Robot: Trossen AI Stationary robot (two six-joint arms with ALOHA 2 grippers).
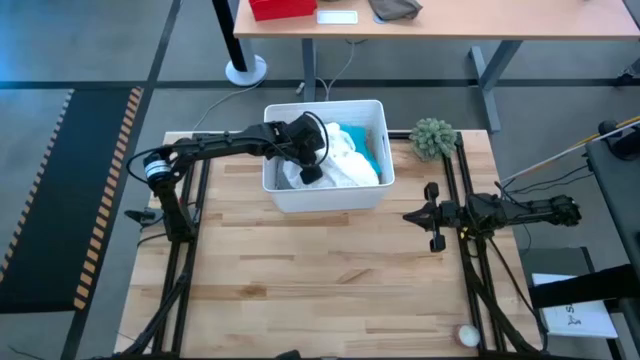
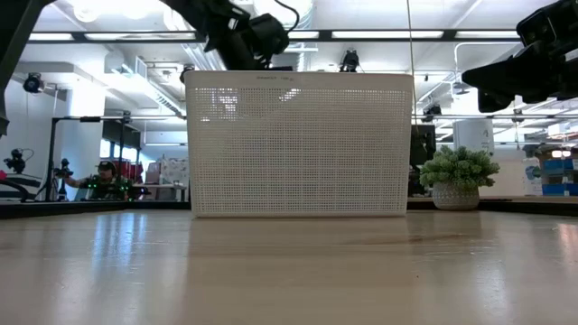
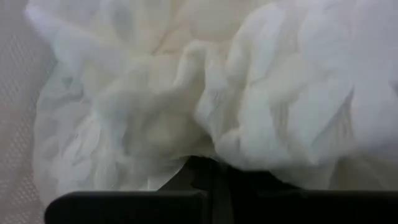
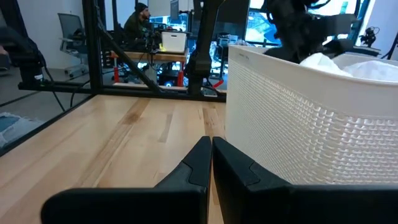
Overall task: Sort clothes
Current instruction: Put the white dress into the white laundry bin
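Observation:
A white mesh-walled basket (image 1: 372, 112) stands at the table's far middle; it also shows in the low view (image 2: 298, 144). In it lie a white shirt (image 1: 350, 165) and a turquoise piece (image 1: 362, 142). My left gripper (image 1: 311, 172) reaches down into the basket's left part and is shut in the crumpled white shirt (image 3: 205, 93). My right gripper (image 1: 412, 215) is shut and empty, to the right of the basket over the table, pointing at it (image 4: 210, 144). The other clothes are hidden or out of view. My left gripper is shut on a bunched fold of the white shirt (image 3: 217, 149). It comes slanting down from the table's left. The cloth covers its fingertips, so layers and depth of hold do not show. The shirt lies slack in the basket.
A green potted plant sits just right of the basket. A small white round thing (image 1: 467, 337) lies near the table's near right corner. Bare wood spans the table's near half. A person (image 4: 138, 18) sits in the room beyond.

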